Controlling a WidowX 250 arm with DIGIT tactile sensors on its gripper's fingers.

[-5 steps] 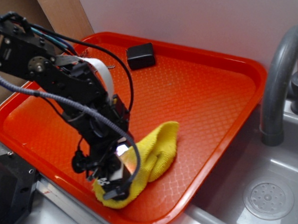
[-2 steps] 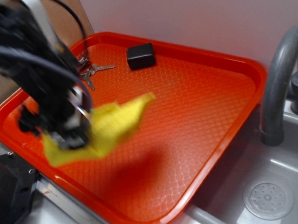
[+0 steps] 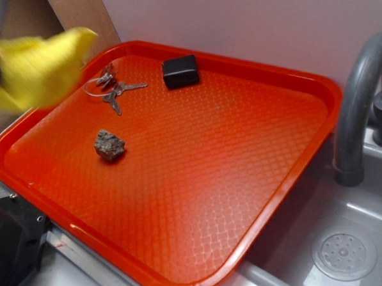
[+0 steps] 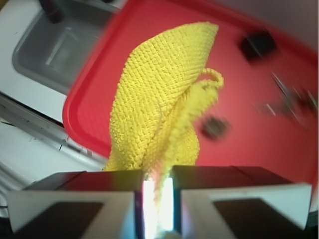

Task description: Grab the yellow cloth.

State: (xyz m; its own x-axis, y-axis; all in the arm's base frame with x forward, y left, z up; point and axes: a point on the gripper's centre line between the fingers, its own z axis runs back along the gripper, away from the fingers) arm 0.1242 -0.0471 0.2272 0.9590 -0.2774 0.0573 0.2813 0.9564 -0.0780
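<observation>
The yellow cloth (image 3: 36, 68) hangs in the air at the far left edge of the exterior view, blurred, above the tray's left corner. Only a sliver of the arm shows there, and the gripper itself is out of that view. In the wrist view my gripper (image 4: 158, 191) is shut on the yellow cloth (image 4: 159, 99), which is pinched between the two fingers and dangles folded over the red tray (image 4: 94, 94).
The red tray (image 3: 242, 147) holds a small brown rock (image 3: 109, 145), a bunch of keys (image 3: 114, 89) and a black box (image 3: 180, 71). A grey sink (image 3: 350, 250) with a faucet (image 3: 358, 102) lies to the right. A brown board stands at the back left.
The gripper has lifted the yellow cloth off the tray's front and carried it up and to the far left. The rock that lay under the arm is now uncovered.
</observation>
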